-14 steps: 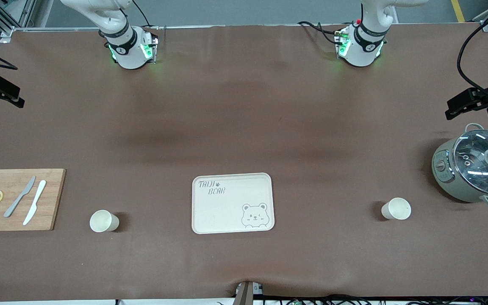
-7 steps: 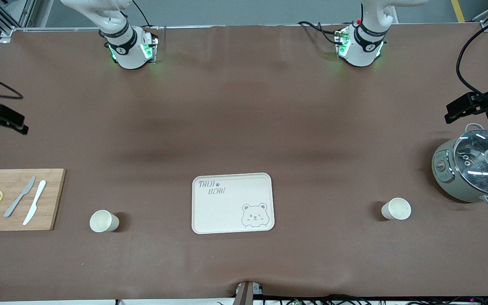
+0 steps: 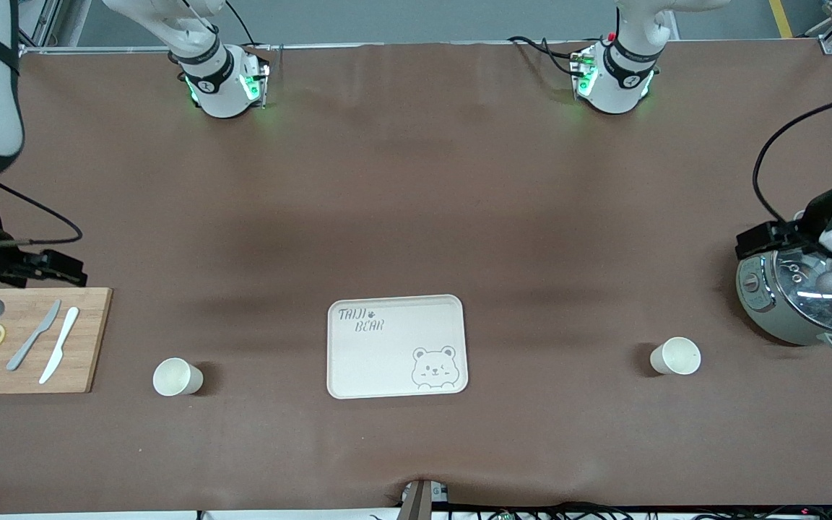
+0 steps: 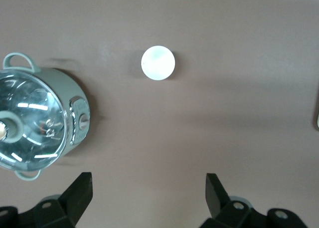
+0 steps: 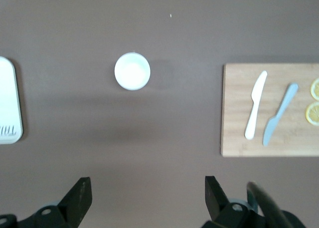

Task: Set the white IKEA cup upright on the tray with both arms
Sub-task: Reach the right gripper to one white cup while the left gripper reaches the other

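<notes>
The cream tray (image 3: 358, 361) with "TAIJI BEAR" lettering and a bear face lies mid-table. Two white cups stand upright on the table, one (image 3: 178, 377) toward the right arm's end, one (image 3: 675, 356) toward the left arm's end. My right gripper (image 3: 62, 269) is open and empty, up over the table beside the cutting board's corner. In the right wrist view it (image 5: 148, 193) is well apart from the cup (image 5: 132, 71). My left gripper (image 3: 755, 242) is open and empty, over the pot's edge. In the left wrist view it (image 4: 149, 190) is apart from the other cup (image 4: 158, 63).
A wooden cutting board (image 3: 91, 339) with two knives and lemon slices lies at the right arm's end. A grey-green pot with a glass lid (image 3: 784, 310) stands at the left arm's end. The tray's edges show in the wrist views (image 5: 9, 101) (image 4: 317, 115).
Both arms have swung in from the table's ends. The right gripper now hangs by the cutting board, the left gripper by the pot. Cups and tray have not moved.
</notes>
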You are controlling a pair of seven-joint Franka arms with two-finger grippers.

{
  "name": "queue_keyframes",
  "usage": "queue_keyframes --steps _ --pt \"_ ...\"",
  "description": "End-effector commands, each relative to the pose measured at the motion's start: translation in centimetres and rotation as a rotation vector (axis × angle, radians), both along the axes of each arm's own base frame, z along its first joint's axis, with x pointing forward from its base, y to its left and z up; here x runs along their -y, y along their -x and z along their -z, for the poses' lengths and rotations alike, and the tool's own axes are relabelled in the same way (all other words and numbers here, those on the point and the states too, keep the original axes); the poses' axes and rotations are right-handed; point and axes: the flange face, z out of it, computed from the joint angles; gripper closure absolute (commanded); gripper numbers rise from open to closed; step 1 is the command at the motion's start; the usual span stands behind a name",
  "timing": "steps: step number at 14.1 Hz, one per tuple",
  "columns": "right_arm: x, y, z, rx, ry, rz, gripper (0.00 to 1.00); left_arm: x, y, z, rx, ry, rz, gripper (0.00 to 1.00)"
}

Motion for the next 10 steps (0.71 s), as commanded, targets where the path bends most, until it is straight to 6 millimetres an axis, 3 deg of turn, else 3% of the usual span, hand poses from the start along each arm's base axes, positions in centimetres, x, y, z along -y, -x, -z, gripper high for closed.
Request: queue_keyframes --steps 1,6,9,10 --pt "-0.1 -2.3 3.7 0.006 -0.016 -0.01 0.0 -0.2 -1.8 2.8 0.005 -0.034 0.014 0.0" --pt "0.3 -5.2 12.8 -0.025 -0.011 -0.053 0.0 -1.0 -5.2 9.1 0.027 -0.032 0.019 0.0" --pt "0.2 -6.8 17.1 0.018 -0.01 -0.059 0.0 -0.9 -6.8 12.8 0.042 -0.026 0.044 0.0" --pt "0.2 -7.0 18.0 0.029 -0.01 -0.068 0.0 -2.2 -7.4 13.9 0.06 -0.031 0.029 0.0"
